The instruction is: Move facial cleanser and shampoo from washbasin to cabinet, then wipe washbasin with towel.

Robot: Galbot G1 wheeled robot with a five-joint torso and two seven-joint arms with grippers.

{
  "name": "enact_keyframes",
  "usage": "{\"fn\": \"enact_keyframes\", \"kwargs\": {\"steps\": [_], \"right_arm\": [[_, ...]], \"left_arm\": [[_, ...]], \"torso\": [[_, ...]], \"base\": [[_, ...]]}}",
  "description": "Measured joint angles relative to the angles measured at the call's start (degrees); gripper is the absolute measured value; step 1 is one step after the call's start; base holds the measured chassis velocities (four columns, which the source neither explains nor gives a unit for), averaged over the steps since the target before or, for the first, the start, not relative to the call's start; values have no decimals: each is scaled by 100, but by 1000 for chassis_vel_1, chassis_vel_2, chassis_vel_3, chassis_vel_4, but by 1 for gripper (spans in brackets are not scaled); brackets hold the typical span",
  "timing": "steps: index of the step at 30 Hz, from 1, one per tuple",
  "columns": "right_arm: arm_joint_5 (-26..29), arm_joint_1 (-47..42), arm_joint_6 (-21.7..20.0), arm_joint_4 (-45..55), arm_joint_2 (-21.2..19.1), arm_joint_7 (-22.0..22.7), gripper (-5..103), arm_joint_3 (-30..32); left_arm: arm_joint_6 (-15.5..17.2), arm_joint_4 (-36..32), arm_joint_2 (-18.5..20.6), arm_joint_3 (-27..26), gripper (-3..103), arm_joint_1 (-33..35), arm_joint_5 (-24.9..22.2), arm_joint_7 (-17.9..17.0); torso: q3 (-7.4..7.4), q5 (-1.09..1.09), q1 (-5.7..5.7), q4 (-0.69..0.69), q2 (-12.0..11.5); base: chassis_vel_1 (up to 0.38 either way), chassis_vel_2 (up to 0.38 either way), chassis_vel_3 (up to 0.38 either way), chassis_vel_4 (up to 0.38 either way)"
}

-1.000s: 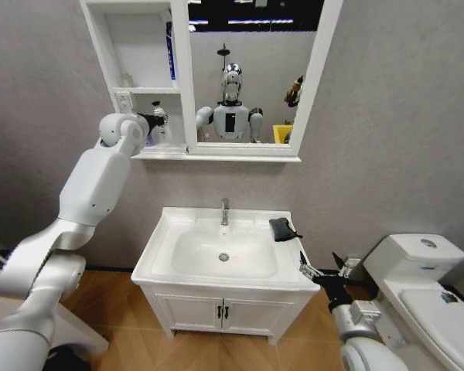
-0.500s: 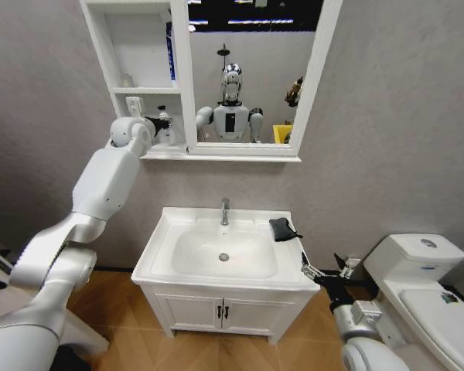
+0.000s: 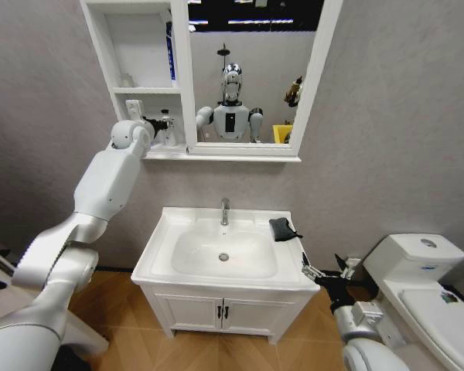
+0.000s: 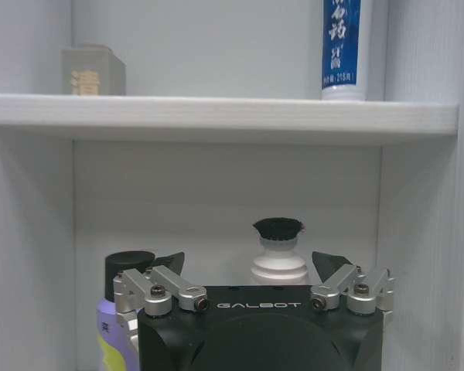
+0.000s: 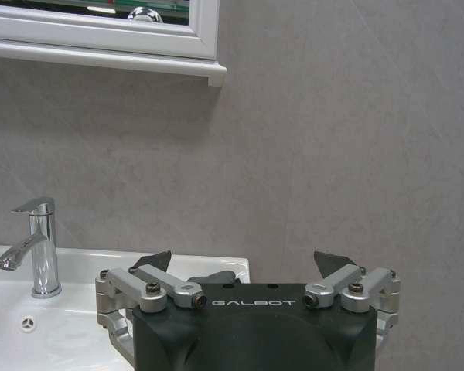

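While both grippers gape empty: two bottles [image 4: 278,251] in cabinet [image 3: 108,46], one towel [image 3: 282,229].

The word "GALBOT" is printed in pale letters on the black housing of the left gripper [image 4: 247,267], as seen in the left wrist view, and the same word is printed on the black housing of the right gripper [image 5: 246,264] in the right wrist view. White characters are printed down the blue face of a blue-and-white tube [image 4: 342,48] standing on the cabinet's [image 4: 216,112] middle shelf, with a small line at its foot that appears to read "218", followed by letters too small to be made out. Gold characters are stamped on a small grey box [image 4: 93,70] on the same shelf; they cannot be read.
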Motion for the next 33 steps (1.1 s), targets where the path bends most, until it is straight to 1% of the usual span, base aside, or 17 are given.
{"fn": "enact_keyframes", "kwargs": {"steps": [2, 3, 5, 8, 10, 11, 14, 15, 17, 20, 22, 23, 24, 26, 27, 29, 33], "right_arm": [[-12, 18, -2, 11, -3, 6, 100, -18], [-12, 18, -2, 11, -3, 6, 100, -18], [-20, 33, -29, 49, 2, 32, 100, -30], [-18, 43, -61, 79, 9, 48, 100, -18], [-5, 70, -117, 139, 0, 81, 100, 26], [-5, 70, -117, 139, 0, 81, 100, 26], [-2, 86, -196, 195, -1, 99, 100, 17], [-2, 86, -196, 195, -1, 99, 100, 17], [-13, 102, -230, 221, 12, 104, 100, -23], [-20, 108, -248, 232, 17, 104, 100, -41], [-36, 109, -258, 263, 29, 104, 100, -65], [-40, 90, -260, 298, 34, 104, 100, -68], [-40, 90, -260, 298, 34, 104, 100, -68], [-39, 51, -259, 362, 34, 103, 100, -53], [-39, 51, -259, 362, 34, 103, 100, -53], [-21, 5, -258, 443, 12, 103, 100, 0], [1, -38, -251, 493, -3, 102, 100, 27]], "left_arm": [[7, -406, 179, -27, 98, 142, -94, -157], [7, -406, 179, -27, 98, 142, -94, -157], [130, -1192, 420, -124, 100, 408, -290, -503], [242, -1704, 566, -223, 100, 592, -454, -675], [475, -2969, 1048, -508, 100, 1214, -929, -1156], [475, -2969, 1048, -508, 100, 1214, -929, -1156], [533, -4510, 1788, -844, 100, 2285, -1253, -1693], [533, -4510, 1788, -844, 100, 2285, -1253, -1693], [520, -5235, 2137, -1155, 100, 2999, -1376, -1934], [478, -5480, 2201, -1368, 100, 3385, -1333, -1946], [330, -5819, 2175, -1821, 100, 4278, -972, -1835], [100, -5951, 1995, -2148, 100, 5072, -441, -1591], [100, -5951, 1995, -2148, 100, 5072, -441, -1591], [-341, -6085, 1485, -2616, 100, 6383, 479, -1143], [-341, -6085, 1485, -2616, 100, 6383, 479, -1143], [-614, -6294, 934, -3031, 100, 7564, 1117, -725], [-811, -6523, 518, -3376, 100, 8366, 1640, -324]], "torso": [[0, -1, 0, 1, 0], [0, -1, 0, 1, 0], [0, -1, 0, -1, 0], [0, -1, 0, -1, 0], [-1, 2, -1, -2, 0], [-1, 2, -1, -2, 0], [-1, -4, -1, 3, 0], [-1, -4, -1, 3, 0], [-1, 1, -2, 2, 1], [-1, 0, -2, 0, 1], [-1, 1, -1, -1, 1], [0, -1, -1, -1, 1], [0, -1, -1, -1, 1], [0, -1, 0, -2, 0], [0, -1, 0, -2, 0], [0, -4, 0, 2, 0], [0, 1, -1, 0, 1]], "base": [[0, 0, 0, 0], [0, 0, 0, 0], [0, 0, 0, 0], [0, 0, 0, 0], [0, 0, 0, 0], [0, 0, 0, 0], [0, 0, 0, 0], [0, 0, 0, 0], [0, 0, 0, 0], [0, 0, 0, 0], [0, 0, 0, 0], [0, 0, 0, 0], [0, 0, 0, 0], [0, 0, 0, 0], [0, 0, 0, 0], [0, 0, 0, 0], [0, 0, 0, 0]]}}
